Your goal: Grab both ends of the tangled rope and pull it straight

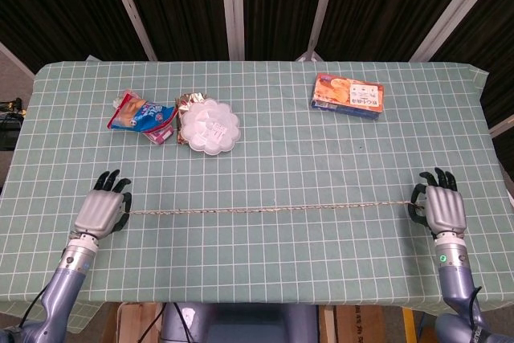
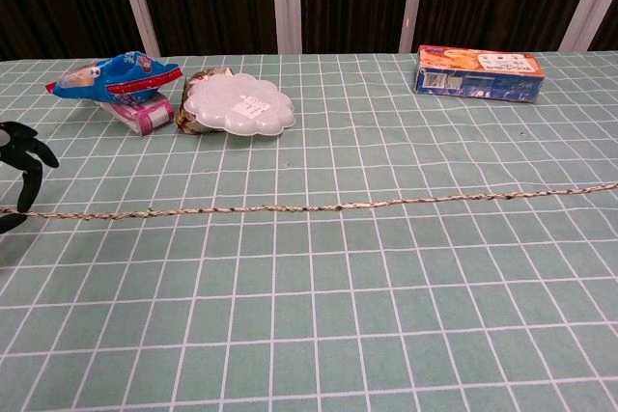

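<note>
A thin speckled rope lies in a nearly straight line across the green checked tablecloth, from left to right. My left hand grips its left end near the table's front left; only its dark fingers show at the chest view's left edge. At the front right my right hand holds the rope's other end, palm down; the chest view does not show this hand, and the rope runs out of that frame at the right.
A white flower-shaped lid over a gold wrapper, a blue and red snack bag, and an orange biscuit box lie at the back. The table's front edge is under both forearms.
</note>
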Robot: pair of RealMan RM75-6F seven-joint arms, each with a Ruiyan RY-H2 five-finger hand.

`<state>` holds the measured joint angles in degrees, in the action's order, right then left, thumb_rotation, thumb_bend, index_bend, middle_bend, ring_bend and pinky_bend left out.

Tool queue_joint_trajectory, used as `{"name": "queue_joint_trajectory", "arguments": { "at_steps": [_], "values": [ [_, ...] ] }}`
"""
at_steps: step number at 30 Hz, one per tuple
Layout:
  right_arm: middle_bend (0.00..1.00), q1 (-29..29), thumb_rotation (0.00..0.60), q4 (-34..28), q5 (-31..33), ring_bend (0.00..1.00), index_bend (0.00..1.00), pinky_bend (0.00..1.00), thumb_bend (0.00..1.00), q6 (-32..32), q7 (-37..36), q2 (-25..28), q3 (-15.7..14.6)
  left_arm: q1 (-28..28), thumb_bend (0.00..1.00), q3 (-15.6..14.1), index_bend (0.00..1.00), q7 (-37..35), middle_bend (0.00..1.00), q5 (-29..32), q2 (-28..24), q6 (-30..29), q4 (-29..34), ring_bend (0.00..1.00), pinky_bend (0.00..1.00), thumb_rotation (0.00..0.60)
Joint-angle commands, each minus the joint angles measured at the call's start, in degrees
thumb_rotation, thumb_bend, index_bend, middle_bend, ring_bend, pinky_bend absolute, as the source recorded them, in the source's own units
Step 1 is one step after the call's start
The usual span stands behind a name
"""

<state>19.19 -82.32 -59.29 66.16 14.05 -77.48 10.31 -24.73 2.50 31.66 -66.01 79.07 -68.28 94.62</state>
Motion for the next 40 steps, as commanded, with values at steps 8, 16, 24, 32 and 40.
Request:
{"name": "queue_joint_trajectory", "arguments": {
  "at_steps": [8, 16, 24, 32, 40],
  "values": [
    [0.13, 0.2, 0.600, 0.6, 1.0, 0.00, 0.36, 0.00, 0.45, -1.1, 1.9, -0.1, -0.6, -0.4, 0.46, 0.0, 0.52, 2.3, 0.14, 1.2, 0.4, 0.3, -0.5, 0.00, 0.00, 0.600],
    [0.00, 0.4, 0.600, -1.3, 2.7, 0.00, 0.00, 0.00, 0.44, -2.2, 4.7, 1.3, -1.2, -0.2, 0.20, -0.1, 0.33, 3.7, 0.03, 2.8, -1.8, 0.4, 0.9, 0.00, 0.00, 0.600],
    [0.00, -0.9, 0.600, -6.2, 2.7, 0.00, 0.00, 0.00, 0.40, -0.7, 3.3, 3.8, -0.9, 2.0, 0.15, -0.1, 0.21, -1.0, 0.00, 1.8, -5.7, -1.8, 4.9, 0.00, 0.00, 0.600],
    [0.00, -6.0, 0.600, -13.2, -12.4, 0.00, 0.00, 0.00, 0.40, 9.1, -5.9, 9.5, -3.4, 10.1, 0.12, -4.5, 0.09, -16.2, 0.00, -12.9, -9.7, -13.2, 7.1, 0.00, 0.00, 0.600],
    [0.00, -13.6, 0.600, -13.7, -28.1, 0.00, 0.00, 0.00, 0.39, 21.0, -10.7, 15.1, -10.9, 16.9, 0.10, -9.8, 0.07, -23.7, 0.00, -24.7, -14.8, -23.1, 2.4, 0.00, 0.00, 0.600]
  ]
}}
